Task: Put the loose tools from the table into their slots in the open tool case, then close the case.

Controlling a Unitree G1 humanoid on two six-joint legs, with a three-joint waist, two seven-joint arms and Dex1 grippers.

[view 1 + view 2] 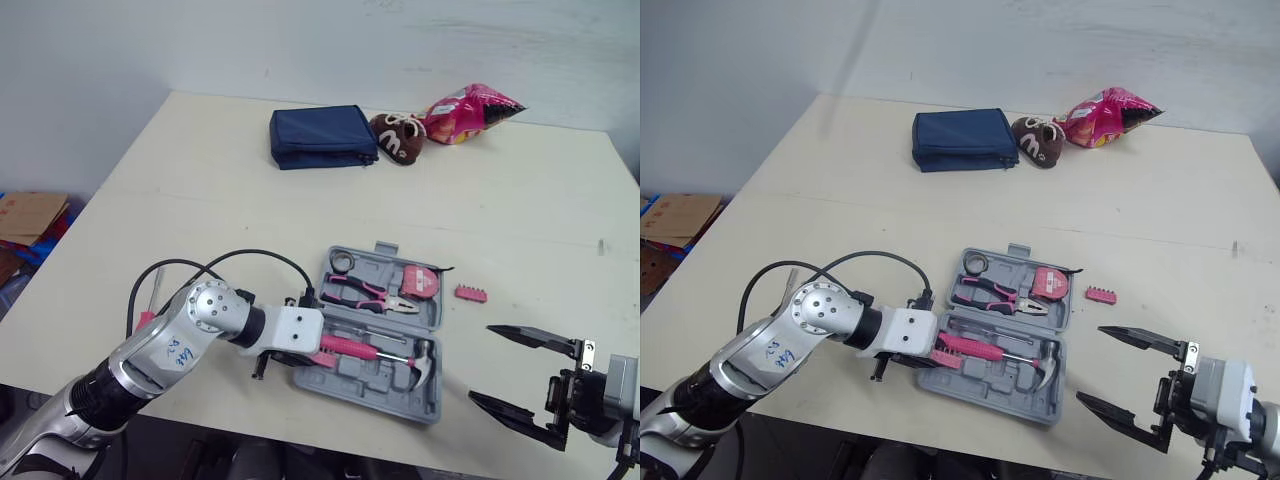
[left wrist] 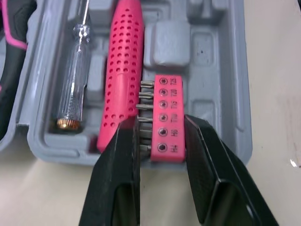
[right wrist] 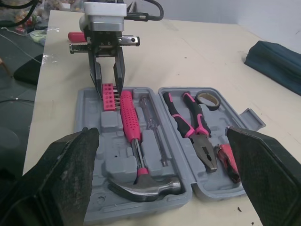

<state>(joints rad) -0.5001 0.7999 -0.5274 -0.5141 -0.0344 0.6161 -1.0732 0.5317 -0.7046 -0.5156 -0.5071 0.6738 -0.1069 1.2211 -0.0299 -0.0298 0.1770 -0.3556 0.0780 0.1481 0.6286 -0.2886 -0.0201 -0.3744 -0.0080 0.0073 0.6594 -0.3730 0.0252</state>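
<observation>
Left hand clamping pink rectangular bit holder at moulded grey case, right hand open

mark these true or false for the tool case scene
1. The case is open. True.
2. The hammer lies on the table. False: it sits in the case.
3. The left gripper has its jaws on a bit rack. True.
4. The right gripper has its jaws shut. False: they are wide open and hold nothing.
5. A loose bit rack lies on the table to the right of the case. True.
</observation>
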